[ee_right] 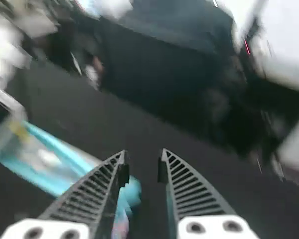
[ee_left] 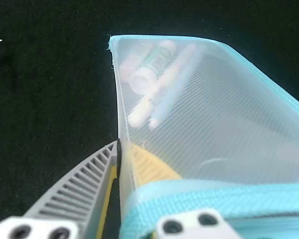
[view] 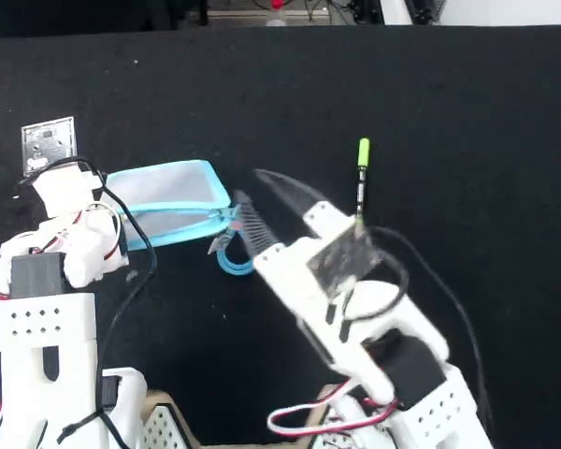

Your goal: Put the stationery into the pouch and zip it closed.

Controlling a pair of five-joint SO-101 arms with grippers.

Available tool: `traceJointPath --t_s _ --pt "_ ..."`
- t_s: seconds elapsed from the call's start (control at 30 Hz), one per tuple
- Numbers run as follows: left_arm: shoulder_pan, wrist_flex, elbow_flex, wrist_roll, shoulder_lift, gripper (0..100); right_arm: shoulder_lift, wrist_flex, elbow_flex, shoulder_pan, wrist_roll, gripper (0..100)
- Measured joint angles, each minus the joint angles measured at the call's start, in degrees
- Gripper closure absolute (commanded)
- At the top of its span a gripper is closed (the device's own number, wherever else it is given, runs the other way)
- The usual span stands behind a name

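Note:
A light-blue mesh pouch (view: 168, 208) lies left of centre on the black table, and its blue zipper loop (view: 230, 256) trails off its right end. My left gripper (view: 122, 224) is shut on the pouch's left end. In the left wrist view the gripper (ee_left: 120, 147) clamps the pouch (ee_left: 214, 124), and a white tube and pens (ee_left: 154, 84) show through the mesh. My right gripper (view: 265, 201) hovers just right of the pouch, open with nothing between its fingers. In the right wrist view this gripper (ee_right: 142, 164) is above the loop (ee_right: 132, 191). A green pen (view: 363, 176) lies on the table further right.
A small silvery camera board sits at the far left, on the left arm. Black table (view: 467, 140) stretches to the right and back. Cables hang from both arms near the front edge.

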Motion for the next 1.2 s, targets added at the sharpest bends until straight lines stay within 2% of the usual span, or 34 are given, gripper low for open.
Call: traceJointPath --t_s 0.2,0.37,0.57,0.73,1.2 --pt "0.0 0.0 0.0 0.0 0.0 97 -0.2 13.7 -0.3 14.1 -4.5 90.3" --pt "0.0 0.0 0.0 0.0 0.0 97 5.5 15.8 -0.4 21.4 -4.9 90.3" --pt "0.0 0.0 0.0 0.0 0.0 97 20.6 15.9 -5.5 26.4 -9.2 89.7" --pt "0.0 0.0 0.0 0.0 0.0 97 37.0 15.9 -11.3 28.7 -10.7 82.7" --pt "0.0 0.0 0.0 0.0 0.0 97 81.6 15.8 -34.5 33.6 -10.9 83.6"
